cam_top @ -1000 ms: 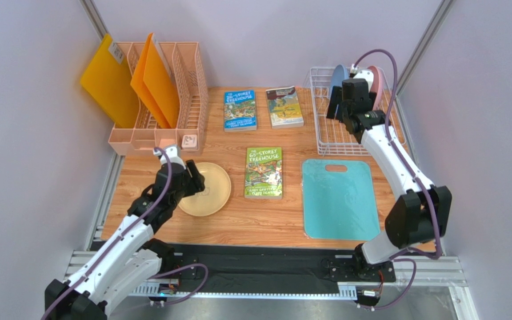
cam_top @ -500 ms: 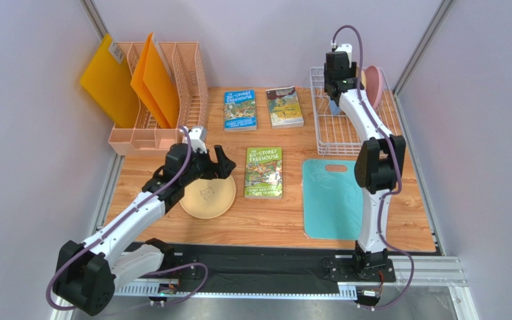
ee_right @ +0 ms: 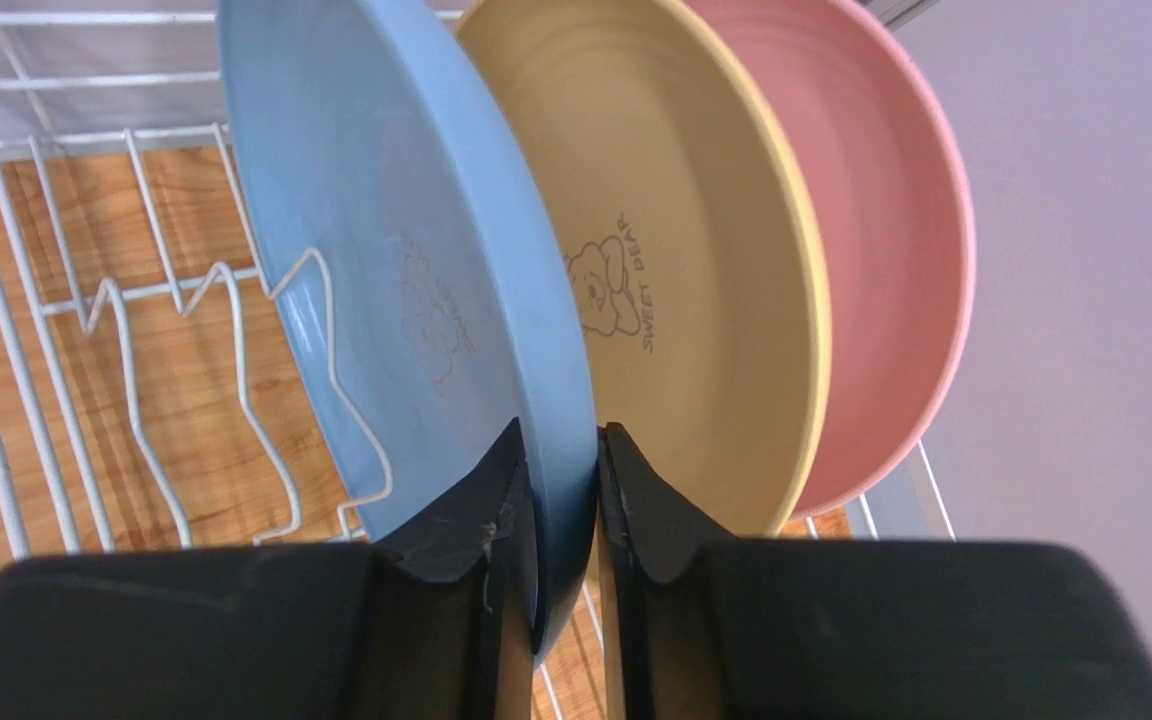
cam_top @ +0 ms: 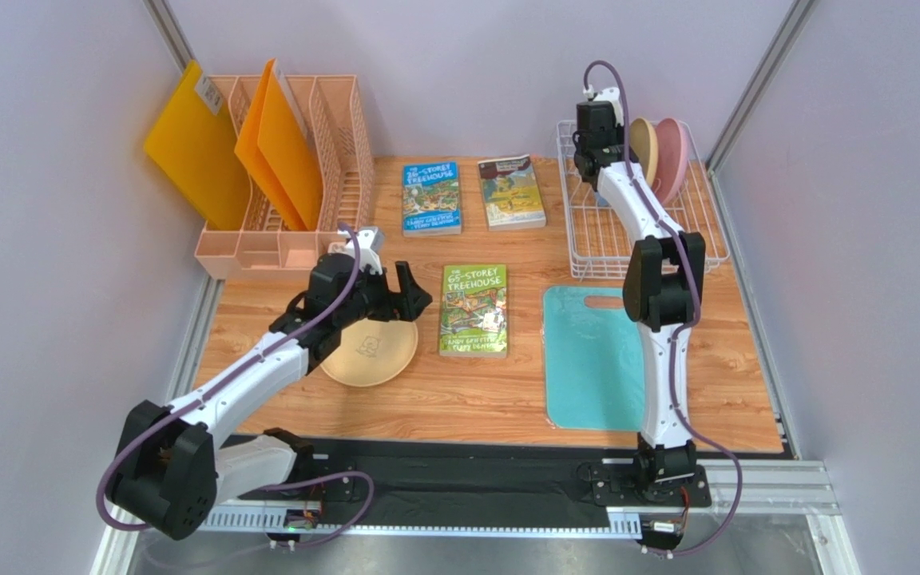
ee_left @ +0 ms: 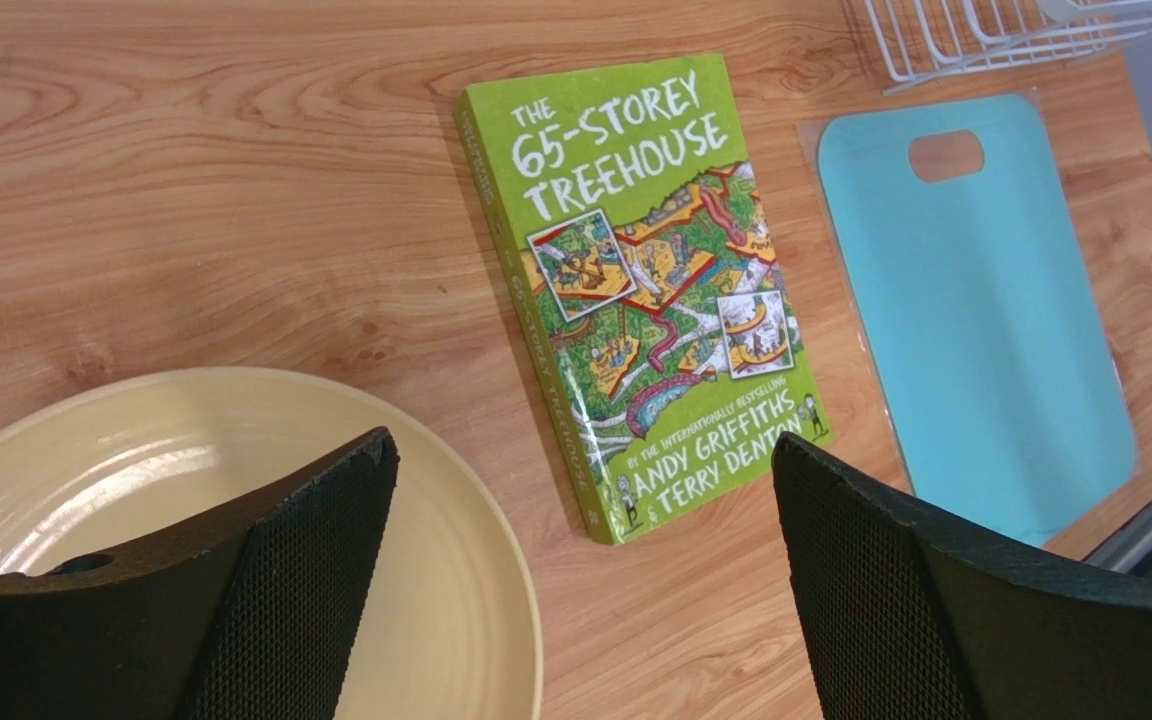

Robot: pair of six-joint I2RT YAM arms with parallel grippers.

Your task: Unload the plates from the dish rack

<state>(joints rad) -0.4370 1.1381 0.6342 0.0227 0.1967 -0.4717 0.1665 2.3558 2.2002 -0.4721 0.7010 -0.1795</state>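
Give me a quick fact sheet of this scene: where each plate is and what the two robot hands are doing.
In the dish rack: blue plate, tan plate, pink plate, all standing on edge
On the table: pale yellow plate, lying flat beside the green book
Right gripper: shut on the blue plate's rim, plate not yet lifted out
Left gripper: open, holding nothing, above the pale yellow plate's edge
Also on table: teal cutting board

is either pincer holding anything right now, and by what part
The right pincer is shut on the blue plate, pinching its rim while it stands in the dish rack. The left pincer is open and holds nothing.
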